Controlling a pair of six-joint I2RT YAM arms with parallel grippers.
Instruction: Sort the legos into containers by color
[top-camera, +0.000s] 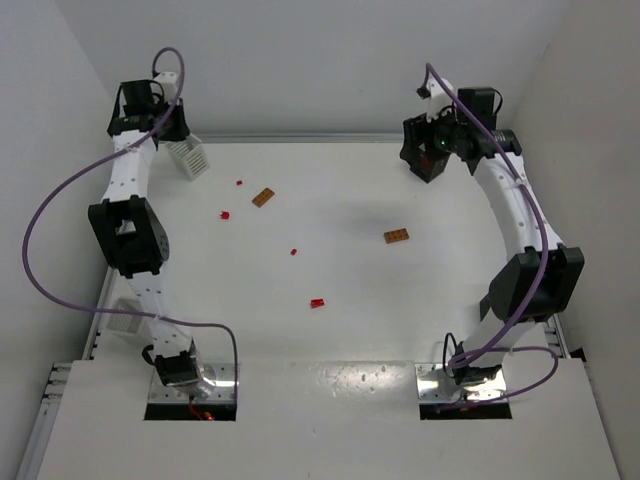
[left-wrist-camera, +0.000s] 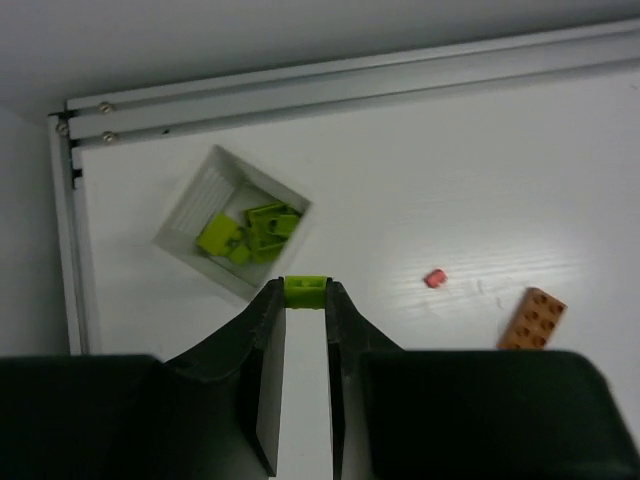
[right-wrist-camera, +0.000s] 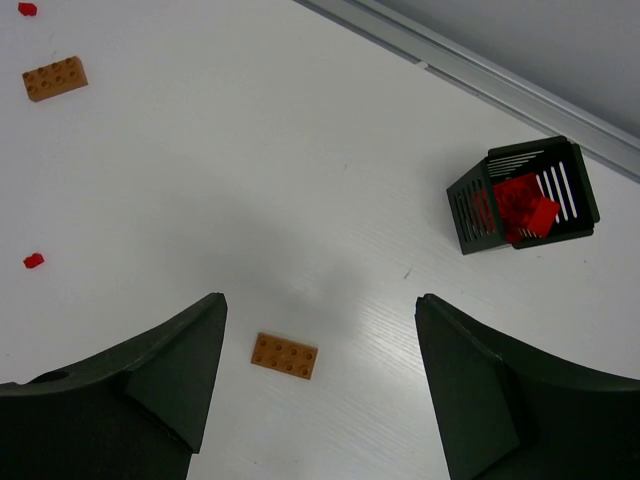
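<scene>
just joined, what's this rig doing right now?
Sorting legos by color. The left gripper is shut on a yellow-green brick at the far left corner, right by the white basket that holds yellow-green bricks; not dropped yet. The right gripper is open and holds nothing, above the table near a black basket with red bricks inside. Two orange-brown plates and a few red bits lie loose.

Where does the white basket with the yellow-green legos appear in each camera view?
Top external: the white basket is at the far left, beside the left arm.
Left wrist: the basket is left of centre, above the claw tips.
Right wrist: not in it.
Shared landmark: the orange brick, seen in all three views.
</scene>
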